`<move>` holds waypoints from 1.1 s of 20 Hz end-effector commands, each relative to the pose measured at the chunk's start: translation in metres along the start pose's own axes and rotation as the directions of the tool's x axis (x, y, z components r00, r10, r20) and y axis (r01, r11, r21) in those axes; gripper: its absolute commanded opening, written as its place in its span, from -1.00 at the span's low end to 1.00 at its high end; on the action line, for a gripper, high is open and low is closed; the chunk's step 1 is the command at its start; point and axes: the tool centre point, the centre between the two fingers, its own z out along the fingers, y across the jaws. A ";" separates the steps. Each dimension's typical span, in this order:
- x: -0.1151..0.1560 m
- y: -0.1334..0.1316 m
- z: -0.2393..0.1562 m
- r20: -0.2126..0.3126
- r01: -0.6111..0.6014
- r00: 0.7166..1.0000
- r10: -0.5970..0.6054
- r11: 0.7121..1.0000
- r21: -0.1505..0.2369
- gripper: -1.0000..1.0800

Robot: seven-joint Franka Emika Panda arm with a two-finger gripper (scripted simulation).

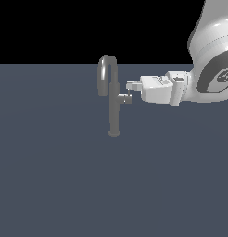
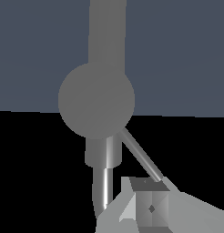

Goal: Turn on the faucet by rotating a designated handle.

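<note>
**Ana:** So, largest first: what filled the exterior view?

**Ben:** A wide, flat, slate-blue counter (image 1: 51, 185), and over it, from the exterior view's right, the bulky white Panda arm (image 1: 213, 55) reached in level. Near the middle stood the tall, slim, dark-grey metal faucet (image 1: 114, 113), its straight column rising from a small round base to an inverted-U gooseneck spout.

**Ana:** And the part to be turned?

**Ben:** The short grey horizontal metal handle (image 1: 123, 97) stuck out of the column about midway up, toward the arm. In the wrist view its thin pin-like lever (image 2: 141, 157) ran slantwise from the round grey stub end (image 2: 96, 100) to a fingertip.

**Ana:** Was the white end effector (image 1: 132, 87) clamped on it?

**Ben:** I could not tell. Only one pale finger (image 2: 148, 205) showed clearly in the wrist view, touching or just beside the lever's tip; the gap between the fingers was not visible. In the exterior view the fingertips sat right at the handle's outer end, slightly above it.

**Ana:** How should the turn have been done well?

**Ben:** In my judgement, by pushing the lever sideways near its tip, where leverage was greatest, and sweeping an arc centred on the stub's axis, so the finger neither slid off the pin nor pressed into the column.
</note>
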 end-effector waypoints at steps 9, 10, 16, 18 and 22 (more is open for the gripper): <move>0.031 0.019 0.000 0.002 -0.007 1.000 0.007 1.000 -0.004 -1.00; 0.039 0.021 0.000 0.002 -0.014 1.000 0.014 1.000 -0.004 -1.00; 0.035 0.016 0.000 0.007 0.016 1.000 -0.016 1.000 -0.007 -1.00; 0.047 0.016 0.000 0.006 0.004 1.000 -0.004 1.000 -0.006 -1.00; 0.072 0.017 0.000 0.003 -0.019 1.000 0.019 1.000 -0.005 -1.00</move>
